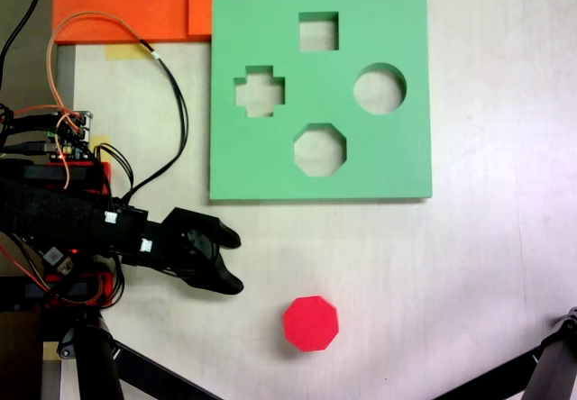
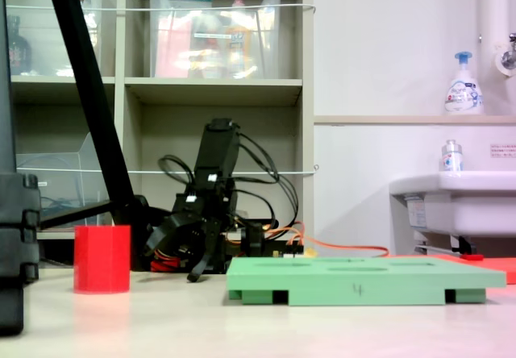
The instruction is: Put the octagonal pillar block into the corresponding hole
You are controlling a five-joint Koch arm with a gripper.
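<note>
Item: tool [image 1: 236,260], black, two fingers standing spread with nothing between them, hanging just above the pale surface [image 1: 487,265] in the first exterior view. In the second exterior view the tool [image 2: 193,271] is pointing downward, tips close to the surface.

Item: octagonal pillar block [image 1: 311,323], bright red, sitting upright on the surface near the tool, ahead of its fingertips and offset toward the first exterior view's bottom; not touching it. In the second exterior view the block [image 2: 102,259] is standing at the picture's left.

Item: green board [image 1: 397,161], flat, lying on the surface beyond the tool toward the first exterior view's top right. It is carrying four cutouts: square, cross, round, and the corresponding hole [image 1: 319,150], eight-sided, nearest the board's lower edge and standing empty. A small dark mark on the board's [image 2: 363,281] front edge in the second exterior view is possibly a "4"; too small to be sure.

Item: orange sheet [image 1: 126,2], lying beside the board's top left corner.

Item: pump bottle [image 2: 463,84], standing on a ledge well behind the tool; its blue label is showing writing too blurred to read.
</note>
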